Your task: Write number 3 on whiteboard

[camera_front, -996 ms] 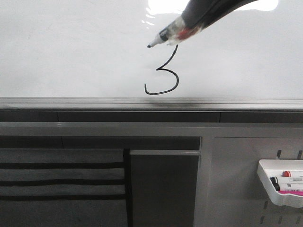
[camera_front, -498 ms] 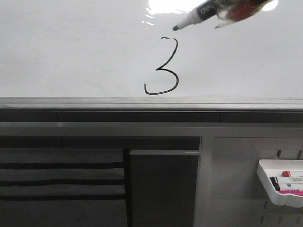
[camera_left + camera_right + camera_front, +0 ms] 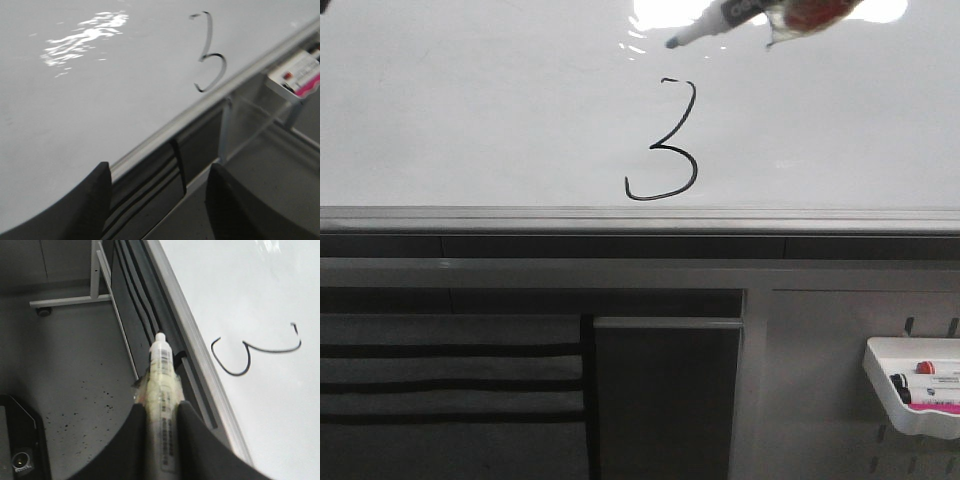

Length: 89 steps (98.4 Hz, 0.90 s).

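The number 3 [image 3: 665, 140] is drawn in thin black line low on the whiteboard [image 3: 470, 110], just above its grey edge rail [image 3: 640, 215]. My right gripper [image 3: 162, 412] is shut on a white marker [image 3: 162, 375]. In the front view the marker [image 3: 720, 20] enters from the top right, its dark tip above the 3 and clear of the line. The 3 also shows in the right wrist view [image 3: 250, 352] and the left wrist view [image 3: 210, 55]. My left gripper [image 3: 157, 172] is open and empty, over the board's lower edge to the left of the 3.
A white tray [image 3: 915, 385] with several markers hangs on the grey pegboard panel [image 3: 820, 380] at the lower right. A dark panel [image 3: 665, 395] and black-striped grey panels sit below the rail. A stand foot with a caster [image 3: 45, 310] rests on the floor.
The marker has lifted up and to the right, off the top of the 3. The 3's top stroke, covered before, now shows whole. The left gripper view has no earlier frame.
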Available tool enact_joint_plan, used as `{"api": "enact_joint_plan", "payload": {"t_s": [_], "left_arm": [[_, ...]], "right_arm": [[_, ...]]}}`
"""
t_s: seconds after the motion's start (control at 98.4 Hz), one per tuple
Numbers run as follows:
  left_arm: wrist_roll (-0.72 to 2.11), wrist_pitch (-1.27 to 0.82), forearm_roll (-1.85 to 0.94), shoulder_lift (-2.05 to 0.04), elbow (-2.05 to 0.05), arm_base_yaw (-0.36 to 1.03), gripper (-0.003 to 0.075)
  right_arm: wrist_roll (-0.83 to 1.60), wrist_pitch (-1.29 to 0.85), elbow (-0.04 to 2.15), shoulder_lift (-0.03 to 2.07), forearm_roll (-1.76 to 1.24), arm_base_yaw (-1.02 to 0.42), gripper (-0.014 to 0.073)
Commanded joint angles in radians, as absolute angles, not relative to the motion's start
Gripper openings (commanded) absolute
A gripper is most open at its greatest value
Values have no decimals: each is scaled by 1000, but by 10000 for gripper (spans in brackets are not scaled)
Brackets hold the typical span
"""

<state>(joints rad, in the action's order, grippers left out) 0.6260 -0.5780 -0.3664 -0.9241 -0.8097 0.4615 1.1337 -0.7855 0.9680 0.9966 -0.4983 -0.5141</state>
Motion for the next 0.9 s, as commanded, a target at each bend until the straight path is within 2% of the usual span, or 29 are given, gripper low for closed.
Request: {"api": "enact_joint_plan", "payload": {"t_s": [0.0, 0.173, 0.386, 0.894], "left_arm": [[747, -581, -399, -951, -869, 546, 388], [877, -600, -395, -1030, -915, 739, 388], [918, -592, -382, -1121, -972, 870, 388], [920, -589, -379, -1178, -1010, 893, 386]], "right_arm": [[1242, -705, 993, 998, -536, -558, -13], [1332, -676, 993, 1028, -536, -658, -13], [1333, -661, 993, 1048, -532, -721, -13], [1333, -671, 993, 1053, -532, -726, -13]]}}
